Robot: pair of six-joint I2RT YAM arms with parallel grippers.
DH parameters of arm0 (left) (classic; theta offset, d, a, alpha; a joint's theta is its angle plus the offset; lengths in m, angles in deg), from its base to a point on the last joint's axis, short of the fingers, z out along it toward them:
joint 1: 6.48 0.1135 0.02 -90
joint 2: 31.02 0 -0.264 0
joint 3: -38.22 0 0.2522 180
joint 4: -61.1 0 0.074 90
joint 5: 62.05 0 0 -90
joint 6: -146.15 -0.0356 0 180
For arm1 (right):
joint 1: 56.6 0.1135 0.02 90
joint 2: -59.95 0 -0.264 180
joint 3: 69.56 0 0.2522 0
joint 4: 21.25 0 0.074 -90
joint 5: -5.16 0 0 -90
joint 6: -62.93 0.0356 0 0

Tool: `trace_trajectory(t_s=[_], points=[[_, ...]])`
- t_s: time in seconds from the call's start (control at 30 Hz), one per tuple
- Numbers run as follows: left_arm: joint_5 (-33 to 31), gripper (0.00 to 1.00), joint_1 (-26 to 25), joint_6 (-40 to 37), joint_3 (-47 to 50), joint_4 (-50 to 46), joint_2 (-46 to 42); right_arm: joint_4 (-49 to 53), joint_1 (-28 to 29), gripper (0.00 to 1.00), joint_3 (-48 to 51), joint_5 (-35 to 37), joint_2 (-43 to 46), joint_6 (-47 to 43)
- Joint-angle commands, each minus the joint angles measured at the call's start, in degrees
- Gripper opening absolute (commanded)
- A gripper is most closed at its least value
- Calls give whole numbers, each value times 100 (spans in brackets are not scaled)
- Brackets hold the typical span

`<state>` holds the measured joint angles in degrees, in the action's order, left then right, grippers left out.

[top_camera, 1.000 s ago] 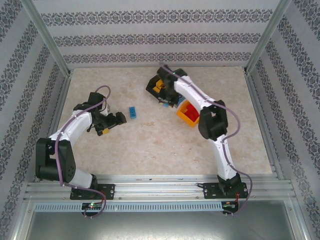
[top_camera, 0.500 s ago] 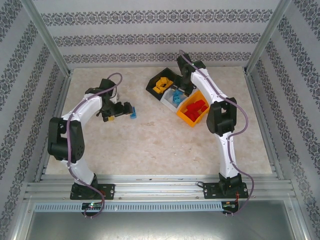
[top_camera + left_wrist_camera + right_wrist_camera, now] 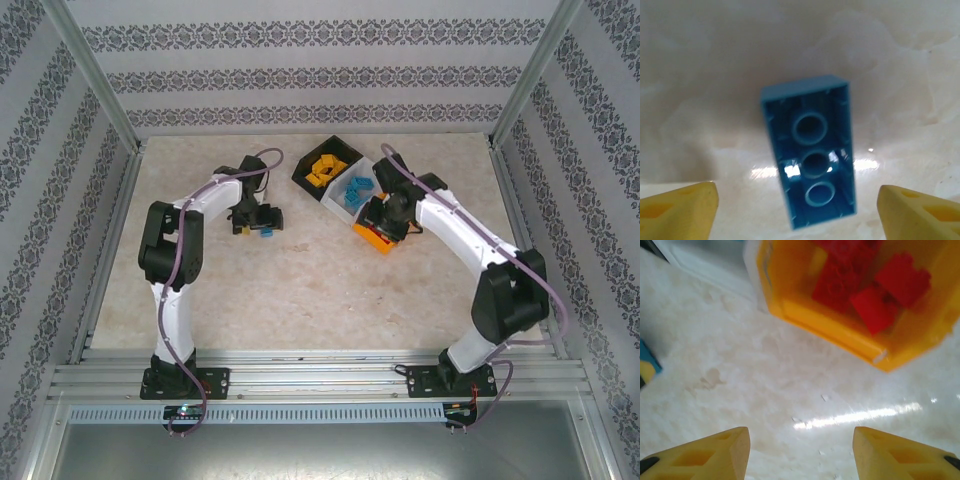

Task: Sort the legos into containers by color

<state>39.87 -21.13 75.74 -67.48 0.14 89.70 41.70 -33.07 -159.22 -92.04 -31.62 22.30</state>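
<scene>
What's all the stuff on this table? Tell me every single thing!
black bin: one, black, back end of the row
white-grey bin: one, white-grey, middle of the row
orange-yellow bin: one, orange-yellow, near end of the row
yellow bricks: several, yellow, in the black bin
blue bricks: several, blue, in the white-grey bin
red bricks: at least three, red, in the orange-yellow bin
loose blue brick: one, blue, upside down on the table, left of the bins
table: one, pale marbled
left gripper: one, yellow fingers, open around the loose blue brick without touching it
right gripper: one, yellow fingers, open, empty, beside the orange-yellow bin
</scene>
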Motion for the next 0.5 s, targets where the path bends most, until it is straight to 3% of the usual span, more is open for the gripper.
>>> trace_trajectory(t_s=[0.0,0.1,0.2,0.33,0.47], points=[[-197,73,-95,-52,-365,-337,233,-245,177,57,502,-36,353,411],[-259,62,-107,-88,-481,-398,441,-322,336,56,778,-54,586,613],[-288,44,-100,-103,-499,-376,519,-270,494,56,843,-3,775,722],[-280,30,-107,-96,-500,-375,477,-189,574,56,965,8,1118,768],[-118,27,-110,68,-409,-363,221,-186,442,56,1276,-53,1594,676]])
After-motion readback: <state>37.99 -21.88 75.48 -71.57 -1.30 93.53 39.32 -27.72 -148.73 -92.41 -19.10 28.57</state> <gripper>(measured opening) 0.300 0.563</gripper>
